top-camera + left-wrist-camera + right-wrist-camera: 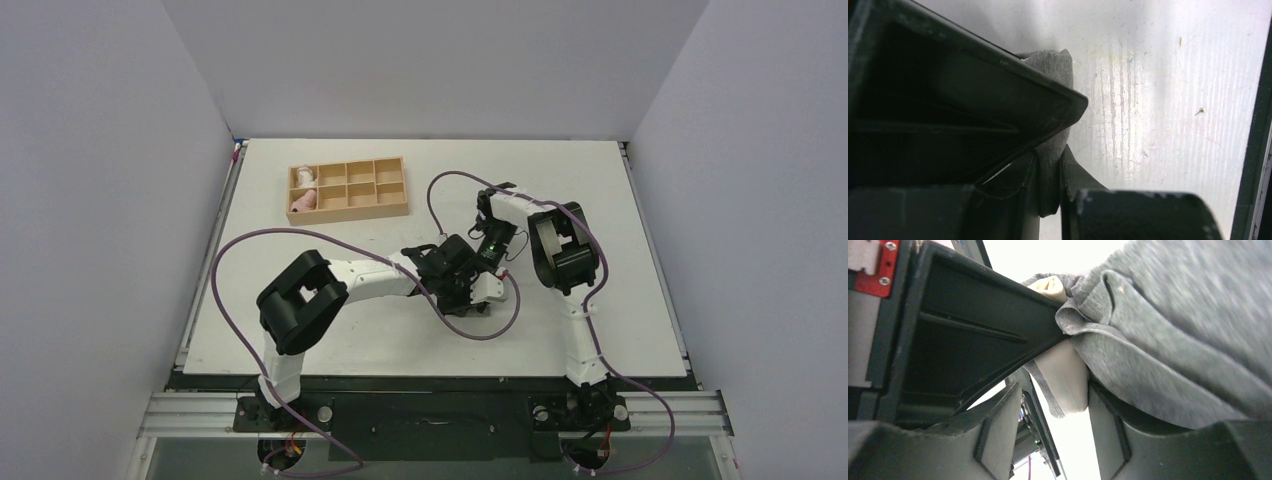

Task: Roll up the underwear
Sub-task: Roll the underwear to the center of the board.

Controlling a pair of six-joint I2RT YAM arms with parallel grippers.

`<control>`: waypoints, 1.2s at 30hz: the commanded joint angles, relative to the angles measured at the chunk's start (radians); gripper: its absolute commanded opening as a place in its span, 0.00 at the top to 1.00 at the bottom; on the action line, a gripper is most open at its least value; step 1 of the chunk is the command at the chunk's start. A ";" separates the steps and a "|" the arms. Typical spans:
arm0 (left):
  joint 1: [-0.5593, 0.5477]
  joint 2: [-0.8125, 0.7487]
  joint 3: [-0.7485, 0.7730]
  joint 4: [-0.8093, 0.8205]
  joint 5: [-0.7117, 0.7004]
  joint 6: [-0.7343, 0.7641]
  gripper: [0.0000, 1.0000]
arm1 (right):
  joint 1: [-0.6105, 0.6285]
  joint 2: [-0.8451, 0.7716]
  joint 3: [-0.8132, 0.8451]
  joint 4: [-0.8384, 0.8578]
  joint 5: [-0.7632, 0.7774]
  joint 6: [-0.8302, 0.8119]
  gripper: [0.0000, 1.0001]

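The underwear is dark grey fabric with a pale beige strip. In the top view both grippers meet over it at mid-table and hide it. My left gripper (452, 278) is shut on a fold of the grey fabric (1050, 170), just above the white table. My right gripper (487, 268) is opening around the bunched underwear (1168, 340). The beige strip (1063, 375) sits loosely between its fingers. In the wrist views the left gripper (1064, 150) holds cloth between its jaws and the right gripper's jaws are open around it.
A wooden compartment tray (390, 186) stands at the back left. A pink cloth roll (303, 201) and a white cloth roll (303, 177) lie in its left compartments. Purple cables loop over the table by both arms.
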 commanded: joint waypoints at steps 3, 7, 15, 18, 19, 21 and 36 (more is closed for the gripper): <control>0.026 0.072 0.017 -0.040 0.064 -0.029 1.00 | -0.021 -0.129 -0.002 0.122 0.042 -0.007 0.45; 0.043 0.086 0.032 -0.054 0.085 -0.044 1.00 | -0.055 -0.180 -0.003 0.123 0.053 0.002 0.44; 0.062 0.072 -0.027 -0.008 0.060 -0.071 1.00 | -0.116 -0.254 -0.030 0.125 0.057 0.001 0.43; 0.068 0.090 -0.023 -0.017 0.067 -0.084 1.00 | -0.138 -0.289 -0.067 0.136 0.051 0.004 0.43; 0.070 0.095 -0.018 -0.027 0.069 -0.086 1.00 | -0.143 -0.310 -0.077 0.150 0.049 0.012 0.43; 0.073 0.111 0.009 -0.045 0.075 -0.092 1.00 | -0.161 -0.344 -0.106 0.180 0.046 0.033 0.43; 0.125 0.282 0.258 -0.288 0.202 -0.151 1.00 | -0.325 -0.763 -0.396 0.595 0.136 0.343 0.42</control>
